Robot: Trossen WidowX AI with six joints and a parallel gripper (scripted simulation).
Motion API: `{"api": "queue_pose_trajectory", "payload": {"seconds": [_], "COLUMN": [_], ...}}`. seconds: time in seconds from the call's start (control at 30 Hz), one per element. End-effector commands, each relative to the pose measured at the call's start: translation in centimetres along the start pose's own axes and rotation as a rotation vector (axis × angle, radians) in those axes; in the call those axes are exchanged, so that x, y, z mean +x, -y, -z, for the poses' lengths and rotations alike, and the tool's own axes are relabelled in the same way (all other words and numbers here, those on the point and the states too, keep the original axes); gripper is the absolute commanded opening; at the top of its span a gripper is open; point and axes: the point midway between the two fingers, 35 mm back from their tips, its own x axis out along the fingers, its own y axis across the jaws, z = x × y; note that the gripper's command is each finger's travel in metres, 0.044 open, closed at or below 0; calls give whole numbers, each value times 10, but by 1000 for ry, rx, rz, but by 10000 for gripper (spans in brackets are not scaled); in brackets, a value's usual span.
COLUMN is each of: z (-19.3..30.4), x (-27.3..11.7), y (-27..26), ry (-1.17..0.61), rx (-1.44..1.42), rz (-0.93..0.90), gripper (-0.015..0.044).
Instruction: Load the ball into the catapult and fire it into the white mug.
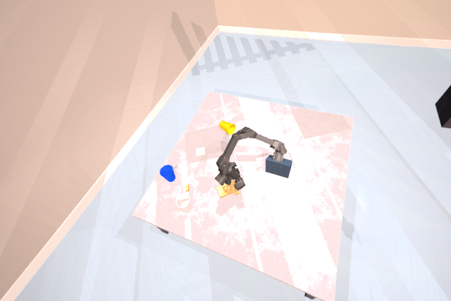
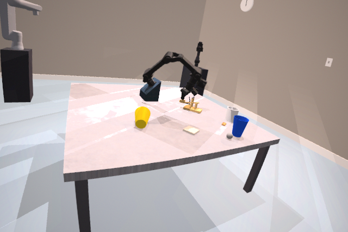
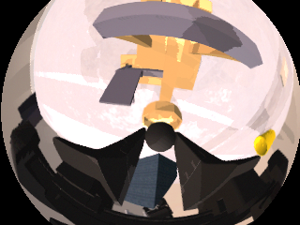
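Note:
My gripper (image 1: 238, 185) (image 2: 182, 98) (image 3: 160, 133) is shut on a dark ball (image 3: 160, 140), which shows between the fingertips in the wrist view. It is low over the spoon end of the orange catapult (image 1: 226, 190) (image 2: 192, 108) (image 3: 175, 63). In the wrist view the ball overlaps the near rim of the round spoon cup (image 3: 161, 110); whether they touch is unclear. The catapult stands on the table, its far end towards the white mug (image 1: 182, 203) (image 2: 232, 114). The mug is upright.
An upright blue cup (image 1: 168, 173) (image 2: 239, 126) has a grey ball (image 2: 229, 136) beside it. A small orange block (image 1: 187, 187) (image 2: 223, 124) lies near the mug. A yellow cup (image 1: 227, 127) (image 2: 142, 116) (image 3: 263, 142) lies on its side. A pale flat square (image 1: 200, 151) (image 2: 191, 130) lies between the cups.

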Motion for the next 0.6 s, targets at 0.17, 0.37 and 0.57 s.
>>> {"api": "queue_pose_trajectory", "payload": {"seconds": [0.17, 0.37, 0.57], "z": [0, 13, 42], "x": [0, -45, -104], "y": [0, 0, -1], "ry": [0, 32, 74], "rx": [0, -10, -28], "rz": [0, -6, -15], "gripper": [184, 341, 440]}}
